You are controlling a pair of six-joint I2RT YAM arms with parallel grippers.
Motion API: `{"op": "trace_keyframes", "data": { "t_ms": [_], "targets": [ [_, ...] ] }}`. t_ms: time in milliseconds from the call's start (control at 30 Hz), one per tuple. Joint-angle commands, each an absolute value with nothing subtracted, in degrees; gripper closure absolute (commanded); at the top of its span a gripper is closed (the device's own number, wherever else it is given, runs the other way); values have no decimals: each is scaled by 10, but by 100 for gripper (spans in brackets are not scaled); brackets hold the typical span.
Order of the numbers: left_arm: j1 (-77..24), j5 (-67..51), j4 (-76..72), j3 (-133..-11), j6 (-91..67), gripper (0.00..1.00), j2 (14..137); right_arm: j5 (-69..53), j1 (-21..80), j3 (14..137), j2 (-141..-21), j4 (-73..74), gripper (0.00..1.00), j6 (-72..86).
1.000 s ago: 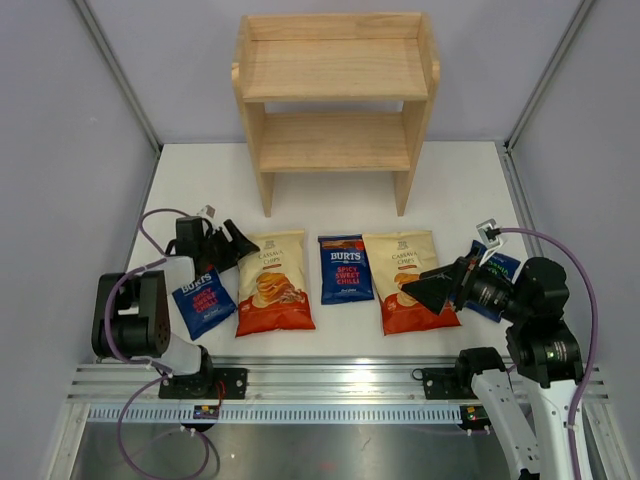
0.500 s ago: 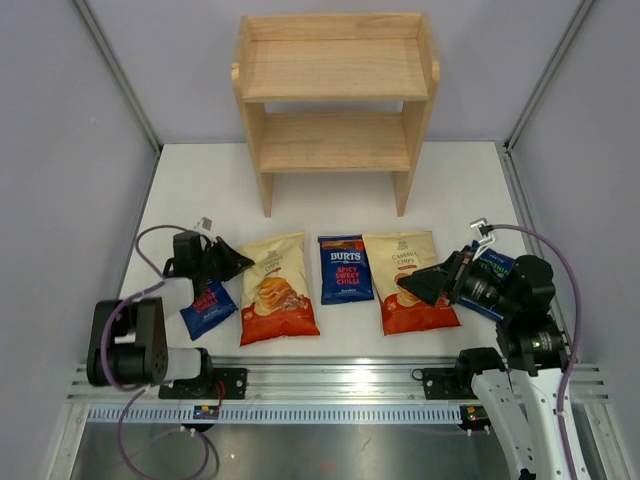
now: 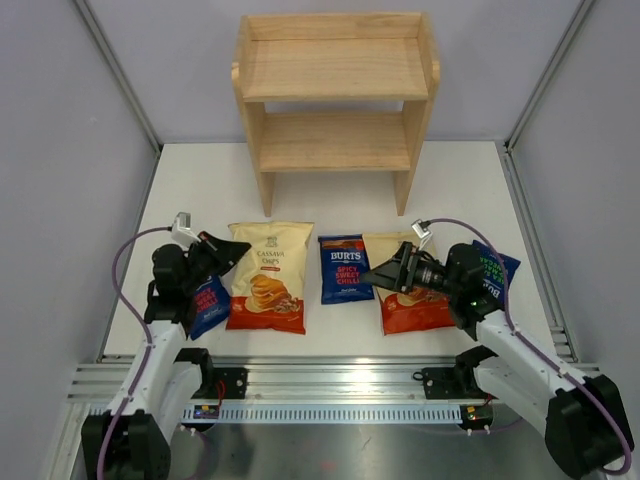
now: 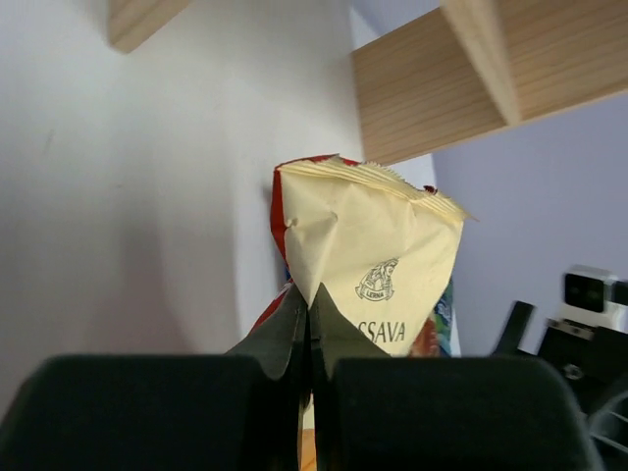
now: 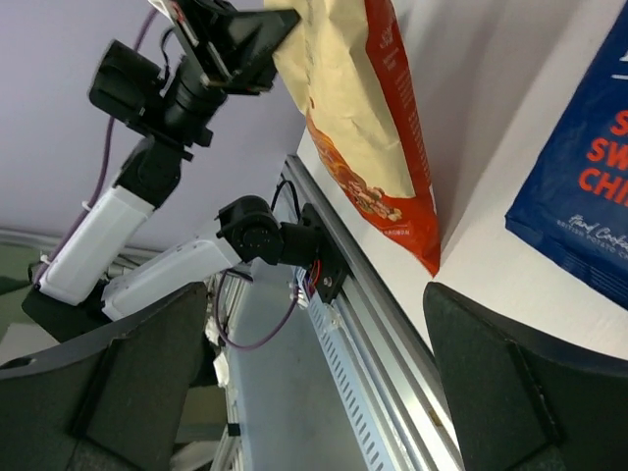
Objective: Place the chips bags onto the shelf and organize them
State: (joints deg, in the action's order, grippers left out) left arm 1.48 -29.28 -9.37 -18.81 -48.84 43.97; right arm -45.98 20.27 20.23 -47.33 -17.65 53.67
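My left gripper is shut on the top left corner of a cream-and-red cassava chips bag. In the left wrist view the fingertips pinch the bag, and the shelf stands beyond. Seen from the right wrist, that bag is tilted up with its lower end on the table. A small blue Burts bag lies under the left arm. Another Burts bag lies in the middle. My right gripper is open over a second cassava bag. A green-labelled Burts bag lies partly under the right arm.
The wooden two-tier shelf stands at the back of the white table, both tiers bare. Grey walls close in left and right. An aluminium rail with the arm bases runs along the near edge.
The left gripper has shut on the cassava bag's corner and shifted it left and back, raising its top. The right arm has swung left and lower over the other cassava bag.
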Motion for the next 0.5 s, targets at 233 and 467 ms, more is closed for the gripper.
{"op": "trace_keyframes", "data": {
  "t_ms": [233, 467],
  "targets": [
    [-37, -300, -60, -293, -557, 100, 353, -322, 364, 231, -625, -441, 1, 469],
    [-119, -263, -67, -348, -599, 100, 336, -279, 423, 265, -716, -513, 1, 409]
  ]
}}
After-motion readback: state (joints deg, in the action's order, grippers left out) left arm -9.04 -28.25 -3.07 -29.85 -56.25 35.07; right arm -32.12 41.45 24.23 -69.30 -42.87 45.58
